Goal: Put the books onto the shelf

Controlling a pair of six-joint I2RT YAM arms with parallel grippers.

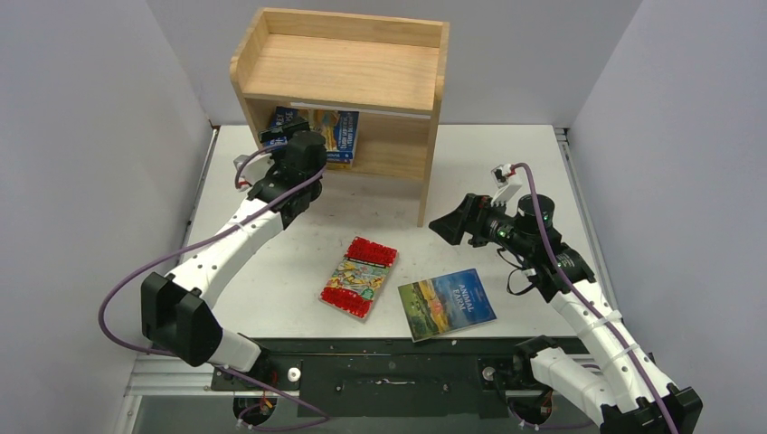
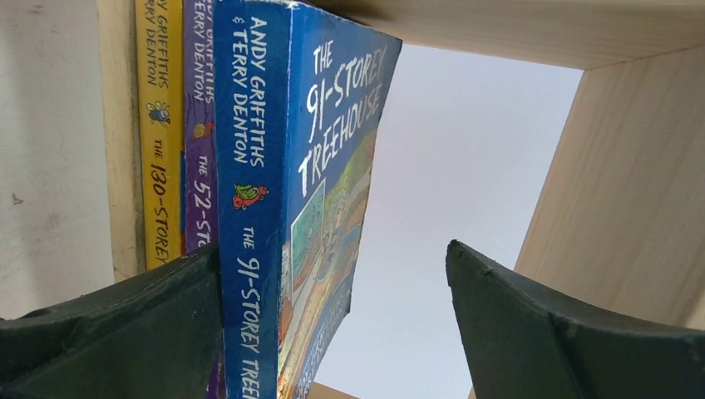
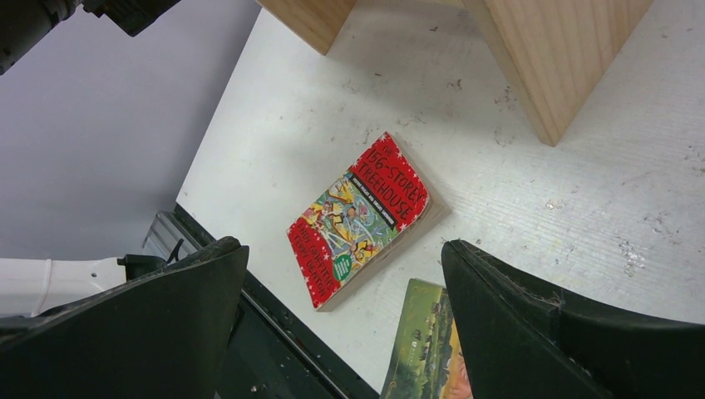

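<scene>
shelf point(image 1: 344, 72) at the back of the table point(image 1: 506, 163), lower compartment holds three books stacked flat at its left end: yellow book point(image 2: 160, 125) at the bottom, then purple book point(image 2: 198, 125), then blue book point(image 2: 266, 166) on top, spines facing out

blue book's front cover lies flat, facing up

other two books lie flat on the table in front of the shelf, covers up: red-bordered book point(image 1: 359, 276) near the middle, Animal Farm point(image 1: 447, 303) just beside it on the right, close but apart, nearer the front edge

left arm stretched forward from its base, wrist at the mouth of the lower compartment, left gripper point(image 2: 332, 324) pointing in at the books; jaws wide, one finger right by the blue book's spine, other finger well clear of it, nothing clamped

right arm bent at the elbow, raised over the right half of the table; right gripper point(image 3: 341, 246) aimed down and left at the red-bordered book, jaws wide, holding nothing, off the table
</scene>
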